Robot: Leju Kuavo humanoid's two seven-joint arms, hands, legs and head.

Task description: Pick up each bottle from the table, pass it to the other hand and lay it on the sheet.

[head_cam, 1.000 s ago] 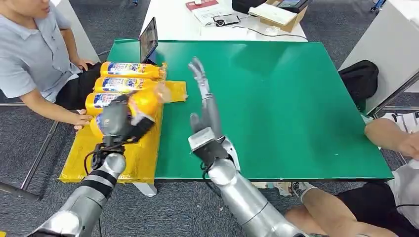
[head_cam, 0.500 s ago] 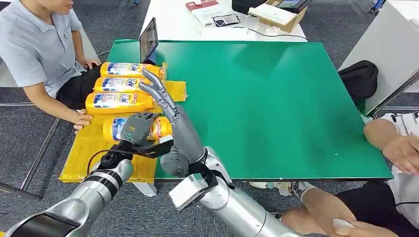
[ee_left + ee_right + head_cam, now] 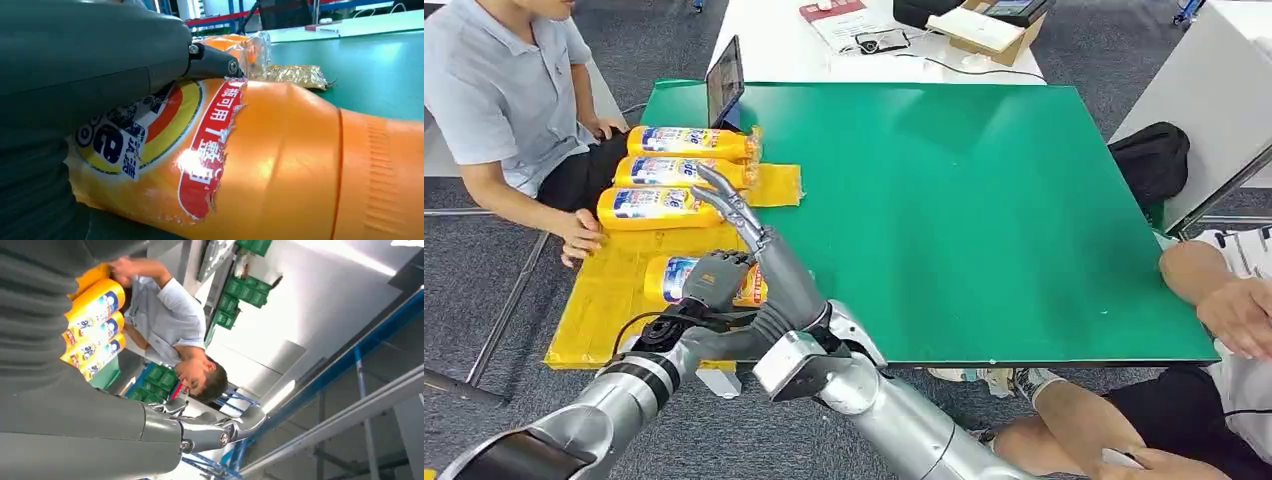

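Left hand [image 3: 709, 282] has come down and grips bottle 4 [image 3: 674, 280], now lying on the yellow sheet [image 3: 604, 300] nearest the robot; about a second ago it sat much higher. Right hand [image 3: 759, 255], fingers spread, holds nothing and has drawn back over the sheet's table-side edge. 3 bottles [image 3: 659, 205] lie farther along the sheet. Release looks next.

Orange plastic bottle [image 3: 280, 165] glossy, bright glare on smooth side; printed label film wrinkled, torn at edge. Beside that bottle, crinkled shiny yellow plastic sheet [image 3: 609, 300]. Green tabletop [image 3: 984, 200] smooth, soft sheen. Silver arms [image 3: 894, 410] brushed metal; grey hand cover [image 3: 75, 55] matt plastic.
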